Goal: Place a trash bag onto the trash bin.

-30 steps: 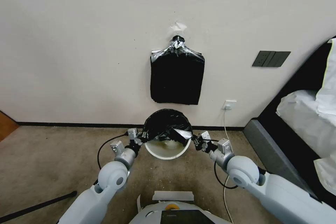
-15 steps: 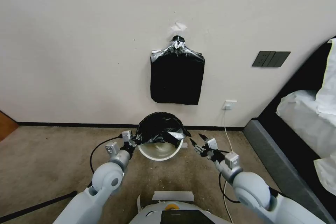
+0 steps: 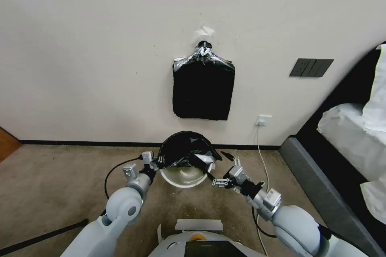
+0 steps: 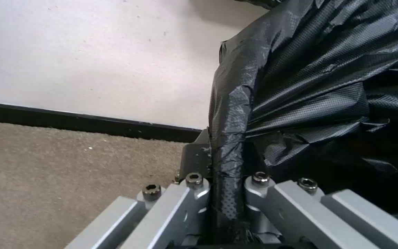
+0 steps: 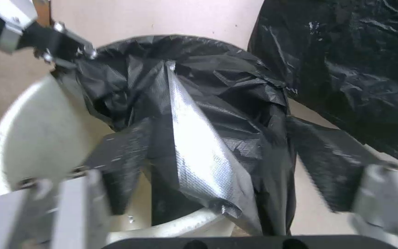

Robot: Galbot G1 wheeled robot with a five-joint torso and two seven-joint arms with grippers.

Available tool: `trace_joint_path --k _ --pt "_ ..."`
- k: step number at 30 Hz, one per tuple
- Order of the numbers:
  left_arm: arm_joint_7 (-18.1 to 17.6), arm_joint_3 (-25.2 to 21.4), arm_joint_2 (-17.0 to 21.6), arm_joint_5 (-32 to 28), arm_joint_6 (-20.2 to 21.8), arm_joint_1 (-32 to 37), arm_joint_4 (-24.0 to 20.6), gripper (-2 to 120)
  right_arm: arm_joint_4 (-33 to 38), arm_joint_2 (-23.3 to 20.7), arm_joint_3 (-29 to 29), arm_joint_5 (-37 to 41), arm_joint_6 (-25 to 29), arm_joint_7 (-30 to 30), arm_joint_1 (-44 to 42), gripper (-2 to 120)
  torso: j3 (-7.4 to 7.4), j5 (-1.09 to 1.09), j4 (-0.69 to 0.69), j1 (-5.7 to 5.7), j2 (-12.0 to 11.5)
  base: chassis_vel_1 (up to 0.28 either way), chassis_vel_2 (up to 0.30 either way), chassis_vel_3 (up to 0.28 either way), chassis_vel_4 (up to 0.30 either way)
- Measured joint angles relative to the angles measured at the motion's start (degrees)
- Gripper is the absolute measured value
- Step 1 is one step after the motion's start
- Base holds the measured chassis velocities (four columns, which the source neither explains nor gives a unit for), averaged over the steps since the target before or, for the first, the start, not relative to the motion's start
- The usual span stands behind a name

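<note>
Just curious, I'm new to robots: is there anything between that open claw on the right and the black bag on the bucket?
No. In the head view, the open right gripper already reaches the trash bag draped over the trash bin.

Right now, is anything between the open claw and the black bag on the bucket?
Nothing visible. The right claw is open right at the trash bag, with no gap between them. The left claw already pinches the bag's other edge over the trash bin.
</note>
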Motion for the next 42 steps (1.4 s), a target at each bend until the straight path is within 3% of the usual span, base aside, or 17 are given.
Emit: trace_joint_path --k 19,28,35,42 --pt "0.1 1.1 -0.1 0.3 0.8 0.1 -1.2 1 -1.7 -1.4 -1.3 -3.0 0.8 -1.4 1.2 0 0.0 0.0 0.0 0.0 0.0 0.0 0.0 0.0 0.0" --pt "-1.3 0.3 -0.6 -2.4 1.6 -0.5 -1.3 1 -2.1 -1.3 -0.2 -4.9 6.9 -3.2 -3.4 0 0.0 0.0 0.0 0.0 0.0 0.0 0.0 0.0 0.0" --pt "-4.1 -1.0 -0.6 -6.8 2.8 -0.7 -2.4 1 -4.0 0.2 0.0 -9.0 17.1 -10.6 -9.6 0 0.0 0.0 -0.02 0.0 0.0 0.0 0.0 0.0 0.0" --pt "-6.3 -1.0 -1.0 -9.2 3.8 -0.2 -3.9 1 -6.5 2.1 -1.1 -13.9 20.7 -14.1 -10.5 0 0.0 0.01 0.0 0.0 0.0 0.0 0.0 0.0 0.0"
